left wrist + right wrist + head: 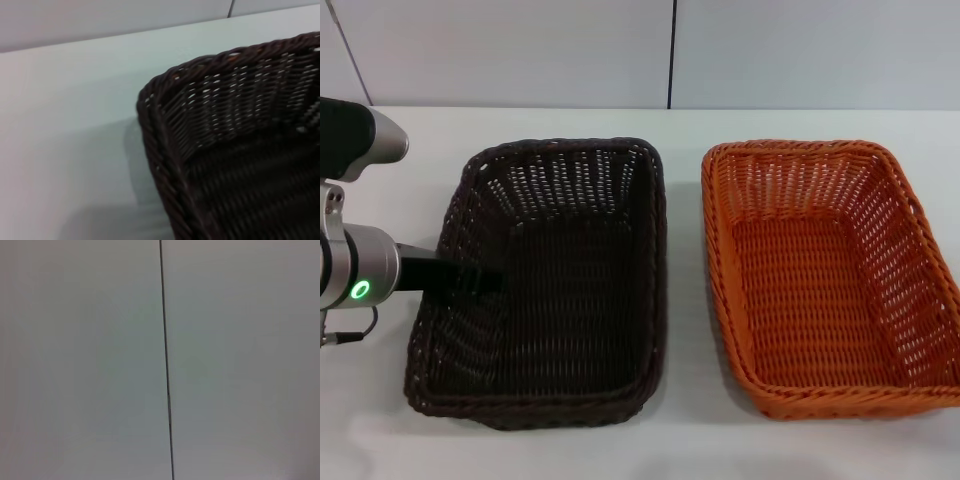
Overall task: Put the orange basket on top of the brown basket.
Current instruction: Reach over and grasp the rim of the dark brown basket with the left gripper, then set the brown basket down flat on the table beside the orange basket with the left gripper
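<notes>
Reaching in from the robot's left, the left claw [470, 278] sits at the near left wall of the brown basket [560, 290], dark fingers against the weave; whether it is wide or pinching cannot be told. Beyond the claw, to its right, the orange basket [820, 280] rests apart on the white counter [685, 430].

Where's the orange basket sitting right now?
In the head view the orange basket sits on the white table on the robot's right, beside the brown basket with a narrow gap between them.
</notes>
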Robot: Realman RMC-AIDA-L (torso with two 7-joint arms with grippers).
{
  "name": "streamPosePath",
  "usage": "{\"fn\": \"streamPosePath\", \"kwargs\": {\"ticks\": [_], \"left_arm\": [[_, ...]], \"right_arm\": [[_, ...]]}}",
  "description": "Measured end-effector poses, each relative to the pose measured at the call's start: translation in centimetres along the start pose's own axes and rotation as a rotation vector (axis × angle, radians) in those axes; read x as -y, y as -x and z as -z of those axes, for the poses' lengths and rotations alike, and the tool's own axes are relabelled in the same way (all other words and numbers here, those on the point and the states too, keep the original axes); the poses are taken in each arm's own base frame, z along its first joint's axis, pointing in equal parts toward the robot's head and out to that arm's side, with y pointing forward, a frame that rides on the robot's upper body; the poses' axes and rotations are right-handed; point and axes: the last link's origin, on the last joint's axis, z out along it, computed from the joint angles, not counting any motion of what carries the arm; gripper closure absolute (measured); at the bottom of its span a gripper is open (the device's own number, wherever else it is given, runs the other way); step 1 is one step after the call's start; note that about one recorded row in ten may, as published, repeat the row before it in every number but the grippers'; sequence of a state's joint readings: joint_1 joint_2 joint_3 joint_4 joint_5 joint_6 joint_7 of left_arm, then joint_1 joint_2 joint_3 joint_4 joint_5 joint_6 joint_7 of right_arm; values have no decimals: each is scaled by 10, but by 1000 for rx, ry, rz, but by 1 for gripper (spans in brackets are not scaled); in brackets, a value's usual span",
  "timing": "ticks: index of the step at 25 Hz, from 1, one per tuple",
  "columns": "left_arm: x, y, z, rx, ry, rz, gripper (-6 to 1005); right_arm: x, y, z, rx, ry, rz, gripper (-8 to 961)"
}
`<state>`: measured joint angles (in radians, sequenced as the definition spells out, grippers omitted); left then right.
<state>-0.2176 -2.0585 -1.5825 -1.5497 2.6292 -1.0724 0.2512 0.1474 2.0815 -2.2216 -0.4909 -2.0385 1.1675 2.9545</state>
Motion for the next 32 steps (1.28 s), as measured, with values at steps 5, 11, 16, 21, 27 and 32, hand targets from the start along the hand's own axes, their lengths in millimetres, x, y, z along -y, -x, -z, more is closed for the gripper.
{"fn": "streamPosePath", "kwargs": {"ticks": [5,11,16,21,27,32], "left_arm": [[0,1,-2,11,1,1,293],[-2,2,0,32,8,-10,442],[-7,-9,13,2,20,-92,716],[-7,-16,16,-2,22,-136,731],[-2,-39,35,-12,33,-355,749],[9,-59,55,-27,74,-502,766]], "right_arm": [[0,0,0,0,2,0,136],[-1,0,0,1,5,0,136],[-1,0,0,1,4,1,136],[1,0,1,4,0,2,136],[0,1,1,7,2,1,136],[-1,1,3,9,2,-5,136]]}}
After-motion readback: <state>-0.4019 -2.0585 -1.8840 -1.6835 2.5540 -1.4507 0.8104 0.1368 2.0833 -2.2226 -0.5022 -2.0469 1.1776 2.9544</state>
